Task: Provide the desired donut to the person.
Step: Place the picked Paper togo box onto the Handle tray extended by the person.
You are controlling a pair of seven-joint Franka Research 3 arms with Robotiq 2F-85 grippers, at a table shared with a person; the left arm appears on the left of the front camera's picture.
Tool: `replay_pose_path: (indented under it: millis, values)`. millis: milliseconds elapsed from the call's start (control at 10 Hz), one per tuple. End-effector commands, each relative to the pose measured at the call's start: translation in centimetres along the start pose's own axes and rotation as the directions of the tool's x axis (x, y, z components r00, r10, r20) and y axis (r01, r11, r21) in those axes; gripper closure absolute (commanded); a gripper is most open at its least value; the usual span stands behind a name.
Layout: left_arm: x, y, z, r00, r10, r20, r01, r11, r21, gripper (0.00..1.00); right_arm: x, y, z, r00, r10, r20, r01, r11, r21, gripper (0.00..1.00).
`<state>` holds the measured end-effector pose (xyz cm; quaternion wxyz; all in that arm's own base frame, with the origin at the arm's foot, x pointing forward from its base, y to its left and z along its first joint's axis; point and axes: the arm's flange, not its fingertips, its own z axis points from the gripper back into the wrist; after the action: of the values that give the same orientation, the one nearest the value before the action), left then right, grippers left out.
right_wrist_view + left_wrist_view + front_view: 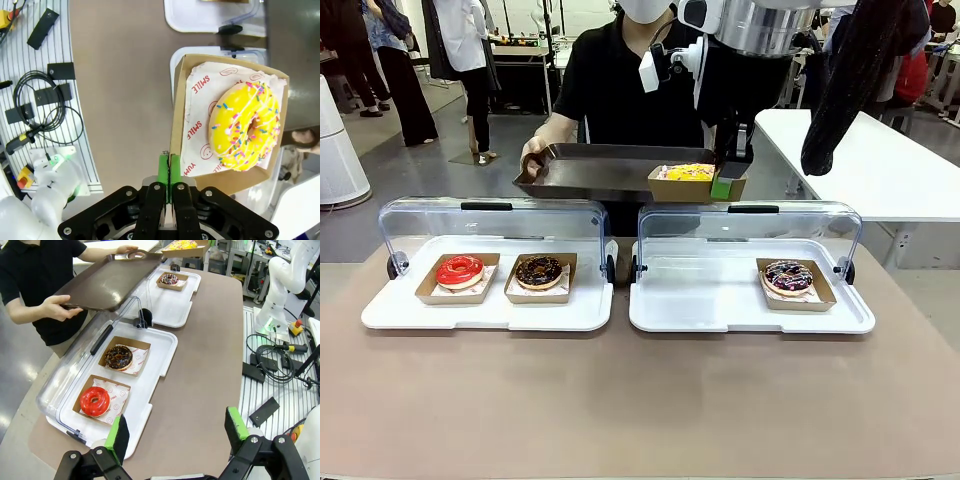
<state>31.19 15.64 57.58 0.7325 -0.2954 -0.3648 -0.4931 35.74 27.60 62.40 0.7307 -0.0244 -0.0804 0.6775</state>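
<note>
The yellow sprinkled donut [245,127] sits in its cardboard tray [179,95], whose side wall the right pincer [168,159] pinches between nearly closed green pads; in the front view that tray is at the right end of the dark tray [590,170] the person [620,90] holds out in both hands, contact unclear; the right arm reaches down beyond the right display case [700,300], its clear lid raised; the left pincer [176,429] hovers wide above open table [200,365], beside the left case [165,355] with a red donut [95,401] and a chocolate donut [118,356].
</note>
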Motion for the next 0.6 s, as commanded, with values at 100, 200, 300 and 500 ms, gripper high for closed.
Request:
replay_pose_path:
  millis: [100, 200, 300, 500]
  values:
    - [0.02, 0.02, 0.15, 1.0, -0.014, 0.02, 0.014, 1.0, -0.002, 0.0, 0.16, 0.06, 0.07, 1.0, -0.001, 0.004, 0.001, 1.0, -0.01, 1.0]
    - [0.02, 0.02, 0.15, 1.0, -0.014, 0.02, 0.014, 1.0, -0.002, 0.0, 0.16, 0.06, 0.07, 1.0, -0.001, 0.004, 0.001, 1.0, -0.01, 1.0]
    - [0.02, 0.02, 0.15, 1.0, -0.014, 0.02, 0.014, 1.0, -0.002, 0.0, 0.16, 0.06, 0.07, 1.0, -0.001, 0.004, 0.001, 1.0, -0.01, 1.0]
    - [0.02, 0.02, 0.15, 1.0, -0.014, 0.02, 0.014, 1.0, -0.002, 0.0, 0.16, 0.06, 0.07, 1.0, -0.001, 0.004, 0.001, 1.0, -0.01, 1.0]
